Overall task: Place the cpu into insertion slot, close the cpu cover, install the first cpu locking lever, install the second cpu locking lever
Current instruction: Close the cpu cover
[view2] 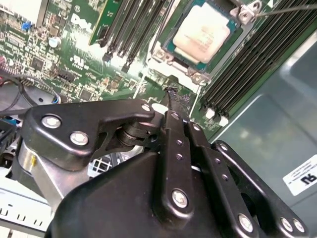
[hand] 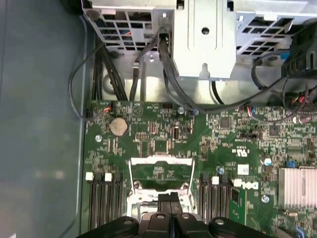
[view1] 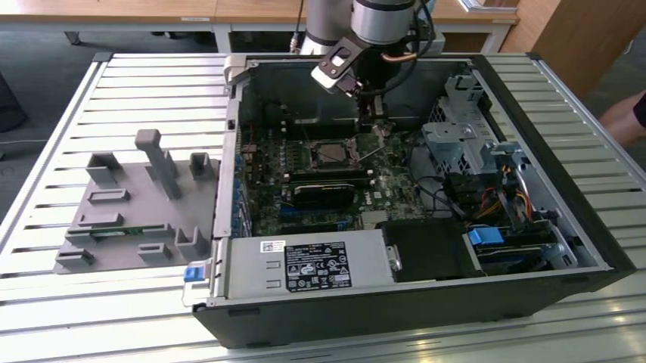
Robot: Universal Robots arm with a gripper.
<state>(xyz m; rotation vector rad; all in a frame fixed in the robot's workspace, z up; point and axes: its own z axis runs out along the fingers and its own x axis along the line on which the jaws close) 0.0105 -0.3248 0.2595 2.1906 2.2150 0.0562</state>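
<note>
Exterior view: upper centre, my tool (view1: 379,121) reaches into the computer case (view1: 404,314), just beside the insertion slot (view1: 333,155). Second wrist view: fingers (view2: 174,109) pressed together; the cpu (view2: 200,34) sits in the slot. First wrist view: the cpu cover (hand: 161,159) lies open just past the fingertips (hand: 165,199).

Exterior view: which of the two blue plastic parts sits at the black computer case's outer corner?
The blue plastic tab toward the exterior view's left; the other blue plastic part lies inside the black computer case.
</note>
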